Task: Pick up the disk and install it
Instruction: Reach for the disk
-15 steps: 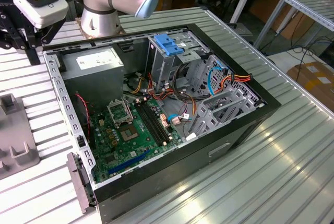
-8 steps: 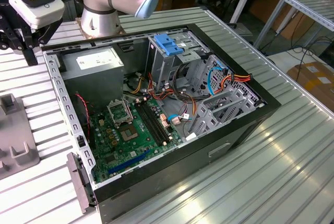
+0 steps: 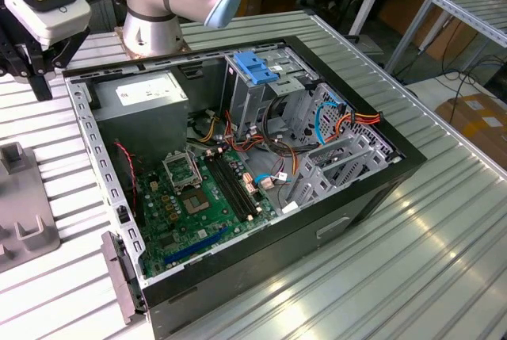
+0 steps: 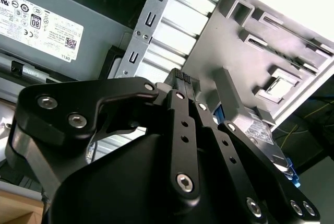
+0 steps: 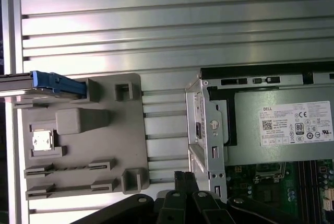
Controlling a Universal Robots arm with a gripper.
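Both wrist views show my hand [image 4: 182, 75] clenched on nothing above the tabletop [image 5: 167, 25], between the grey holder [image 5: 83, 151] and the open computer case [image 3: 402, 158]. The disk [image 5: 52, 84] stands on edge in a slot of the holder, apart from my hand. Inside the case, the exterior view shows motherboard [image 3: 190, 197], power supply [image 3: 142, 94] and drive bay [image 3: 253, 86].

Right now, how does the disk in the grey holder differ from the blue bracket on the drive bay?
The disk sits in the grey holder outside the computer case; the blue bracket sits atop the drive bay inside it. The disk is grey metal with blue rails; the bracket is all blue plastic. The disk appears to stand on edge; the bracket lies flat. Both show bright blue plastic.
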